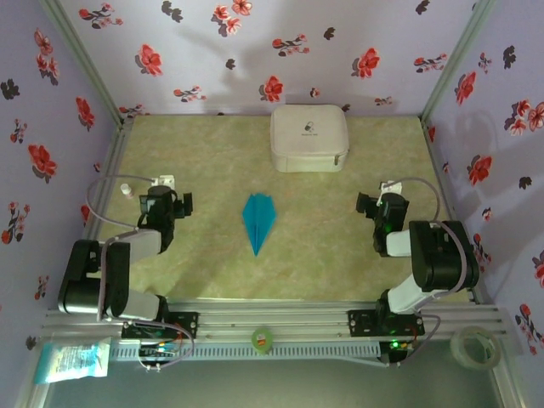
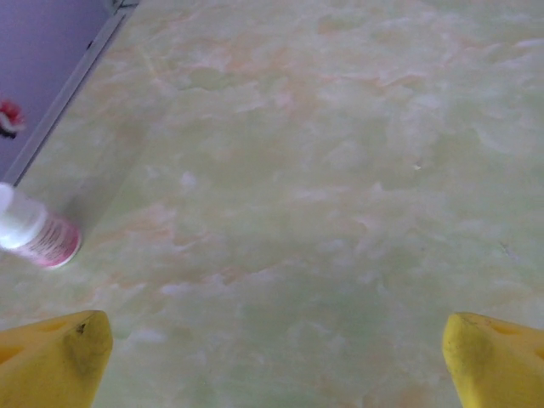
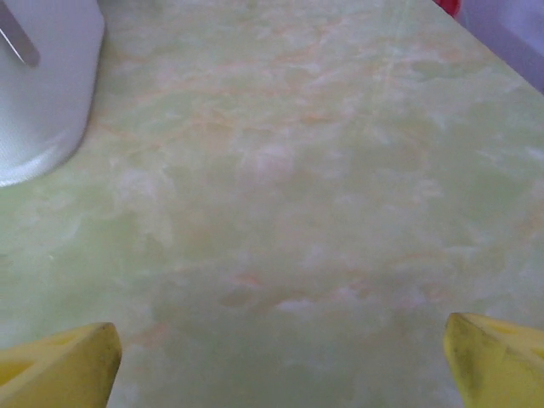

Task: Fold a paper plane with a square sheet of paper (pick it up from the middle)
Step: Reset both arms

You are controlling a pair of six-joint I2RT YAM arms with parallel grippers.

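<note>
The pale green marbled table (image 1: pixel 340 263) stretches wide between the flowered walls, and at the back sits the white zip case (image 1: pixel 308 138), well apart from the action. The left gripper (image 2: pixel 274 361) hovers over bare tabletop on its side, its yellow fingertips (image 2: pixel 51 357) spread wide with nothing between them. It's the same story for the right gripper (image 3: pixel 280 361): jaws wide and empty, with the case's rounded corner off to its left. Dead centre, between the two arms and touched by neither, lies the paper plane (image 1: pixel 258 219), a slim turquoise dart with its nose pointing at the near edge. By the look of it the folding is done, so the job now is simply to keep both arms out to the sides and off those wings, since thin paper will skid at the lightest brush. A small white bottle (image 2: pixel 38 234) lies near the left wall, beside the left arm, and is the one thing to mind there.
</note>
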